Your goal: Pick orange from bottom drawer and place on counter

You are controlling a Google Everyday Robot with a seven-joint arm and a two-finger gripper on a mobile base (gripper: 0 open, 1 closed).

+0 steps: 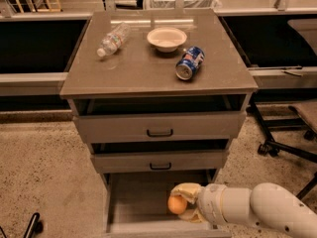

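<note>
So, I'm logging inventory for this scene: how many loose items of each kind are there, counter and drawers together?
Plastic bottle: 1
Bowl: 1
Soda can: 1
Orange: 1, held by the end effector over the bottom drawer
Total: 4

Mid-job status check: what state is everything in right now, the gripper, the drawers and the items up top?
gripper: shut on orange, over bottom drawer
orange: held, not yet on counter
bottom drawer: pulled open
middle drawer: partly open
top drawer: partly open
bottle: on its side on counter
bowl: upright, empty
can: on its side on counter
</note>
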